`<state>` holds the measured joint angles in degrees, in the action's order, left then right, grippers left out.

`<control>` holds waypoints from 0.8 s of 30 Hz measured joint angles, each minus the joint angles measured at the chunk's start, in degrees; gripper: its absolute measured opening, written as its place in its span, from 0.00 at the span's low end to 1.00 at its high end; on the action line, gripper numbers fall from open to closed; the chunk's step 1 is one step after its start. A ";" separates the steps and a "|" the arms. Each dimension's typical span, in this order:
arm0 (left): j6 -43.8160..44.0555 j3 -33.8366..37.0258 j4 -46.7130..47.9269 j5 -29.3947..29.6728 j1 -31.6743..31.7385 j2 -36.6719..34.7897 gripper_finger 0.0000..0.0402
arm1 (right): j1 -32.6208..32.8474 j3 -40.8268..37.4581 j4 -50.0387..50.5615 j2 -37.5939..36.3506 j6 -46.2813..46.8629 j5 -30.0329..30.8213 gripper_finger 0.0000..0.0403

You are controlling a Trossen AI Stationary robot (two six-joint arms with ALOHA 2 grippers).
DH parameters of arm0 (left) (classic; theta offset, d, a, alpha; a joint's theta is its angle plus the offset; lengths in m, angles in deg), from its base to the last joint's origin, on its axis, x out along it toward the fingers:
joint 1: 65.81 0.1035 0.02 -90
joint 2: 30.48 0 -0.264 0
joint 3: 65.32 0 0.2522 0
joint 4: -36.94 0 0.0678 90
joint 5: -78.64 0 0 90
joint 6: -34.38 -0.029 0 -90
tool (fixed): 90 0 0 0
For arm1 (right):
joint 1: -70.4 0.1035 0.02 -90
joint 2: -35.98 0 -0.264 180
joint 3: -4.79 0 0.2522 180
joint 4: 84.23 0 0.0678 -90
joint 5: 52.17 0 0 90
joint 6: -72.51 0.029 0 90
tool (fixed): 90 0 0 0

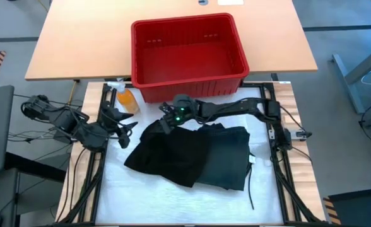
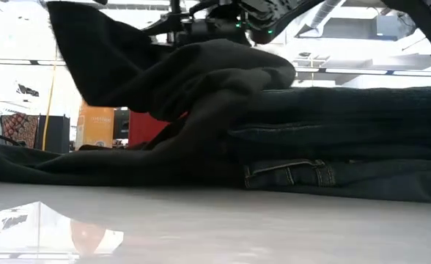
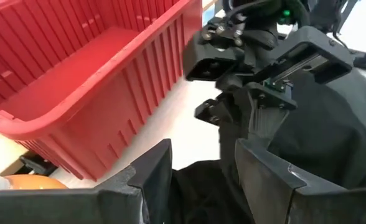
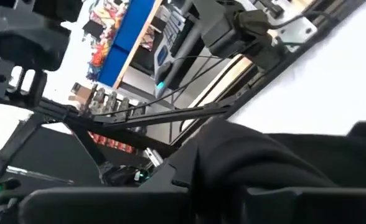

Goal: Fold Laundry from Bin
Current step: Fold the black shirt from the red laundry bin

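A black garment (image 1: 173, 154) lies in a heap on the white table cover, partly over a stack of folded dark clothes (image 2: 347, 139) to its right. My right gripper (image 1: 168, 120) reaches across from the right to the heap's far left corner and is shut on the black garment; the left wrist view shows it too (image 3: 242, 118). My left gripper (image 1: 127, 129) hovers open and holding nothing just left of the heap, its fingers (image 3: 152, 180) pointing at my right gripper. The red bin (image 1: 192, 86) stands on the far wooden table, with no laundry showing inside. My right gripper pinches a bunched upper part of the black garment (image 3: 233, 134) at its far left corner between its two fingers. It comes slanting down from the table's far right. That part is raised (image 2: 105, 59) above the heap; the rest lies on the stacked clothes and table.
An orange spray bottle (image 1: 127, 99) stands at the bin's near left corner, close to my left gripper. The bin's ribbed wall (image 3: 96, 106) rises just beyond both grippers. White table cover shows bare in front of the heap (image 1: 173, 202). Cables run along both table sides.
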<state>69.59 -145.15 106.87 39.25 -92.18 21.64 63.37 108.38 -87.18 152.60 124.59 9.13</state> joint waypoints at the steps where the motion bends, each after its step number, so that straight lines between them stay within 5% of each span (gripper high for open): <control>1: 0.02 0.00 0.01 -0.22 0.00 0.46 0.42 | -0.07 1.46 0.59 1.04 -0.69 -0.04 0.17; 7: 0.05 0.00 0.11 -1.01 -0.02 2.69 0.42 | -0.90 12.17 9.30 5.22 -6.39 0.09 0.35; 13: 0.14 0.00 0.11 -2.15 -0.02 3.06 0.42 | -1.94 22.71 33.45 7.67 -15.05 3.69 0.49; 18: 0.00 0.00 0.10 -2.09 -0.02 3.00 0.42 | -3.32 24.58 40.68 7.43 -17.67 6.02 0.53; 24: 0.11 0.06 0.05 -4.88 -0.01 3.02 0.42 | -4.39 26.69 46.25 5.70 -18.57 0.15 0.54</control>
<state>69.70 -145.09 106.92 34.37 -92.18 24.66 58.98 135.06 -40.93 158.31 106.02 9.28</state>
